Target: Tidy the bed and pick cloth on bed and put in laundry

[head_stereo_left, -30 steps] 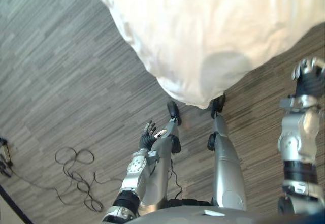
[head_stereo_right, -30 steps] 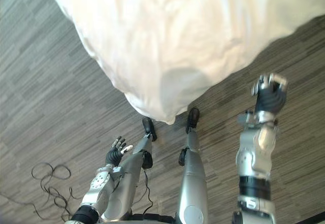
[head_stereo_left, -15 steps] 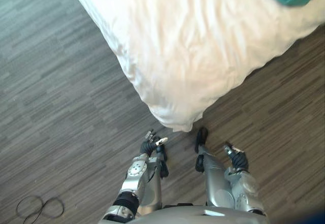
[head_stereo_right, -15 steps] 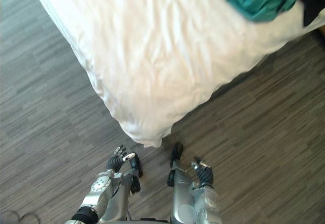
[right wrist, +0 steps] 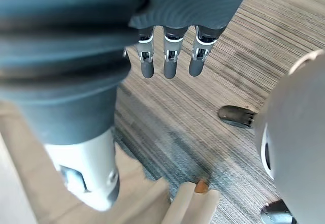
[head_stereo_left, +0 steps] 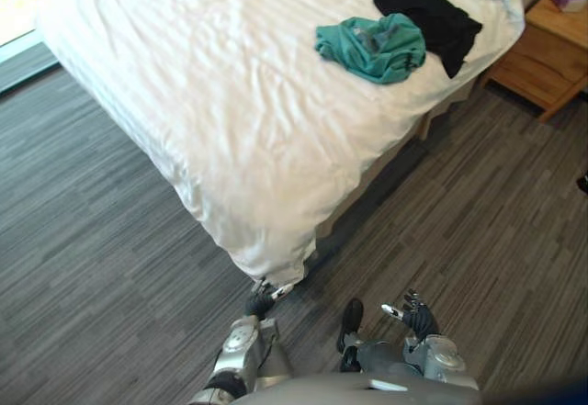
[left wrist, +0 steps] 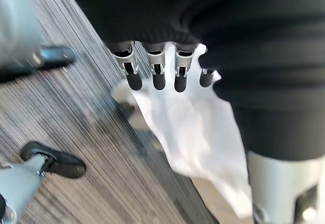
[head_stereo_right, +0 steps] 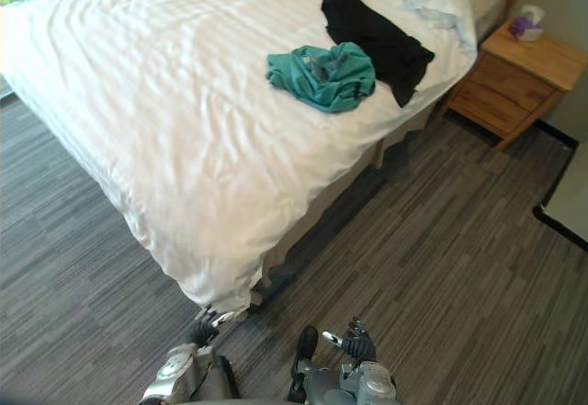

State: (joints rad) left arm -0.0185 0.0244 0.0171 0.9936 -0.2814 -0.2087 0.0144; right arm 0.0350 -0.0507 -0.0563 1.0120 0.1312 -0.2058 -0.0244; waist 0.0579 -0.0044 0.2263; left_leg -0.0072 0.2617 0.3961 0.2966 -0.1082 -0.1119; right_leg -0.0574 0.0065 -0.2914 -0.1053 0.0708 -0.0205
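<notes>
Change: our view swings up and we see much more of the bed [head_stereo_left: 211, 120]; the right hand [head_stereo_left: 420, 319] has dropped low.
Cloths: teal cloth [head_stereo_left: 372, 47] and black cloth [head_stereo_left: 424, 12] touch, at the bed's far end.
Hands: left hand [head_stereo_left: 260, 301] by the bed's near corner; both straight-fingered, empty.

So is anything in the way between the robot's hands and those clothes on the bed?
No object, only distance. The left hand and right hand hang low by the bed's near corner, fingers empty. The crumpled teal cloth and black garment lie far across the white duvet, with bare cover between.
</notes>
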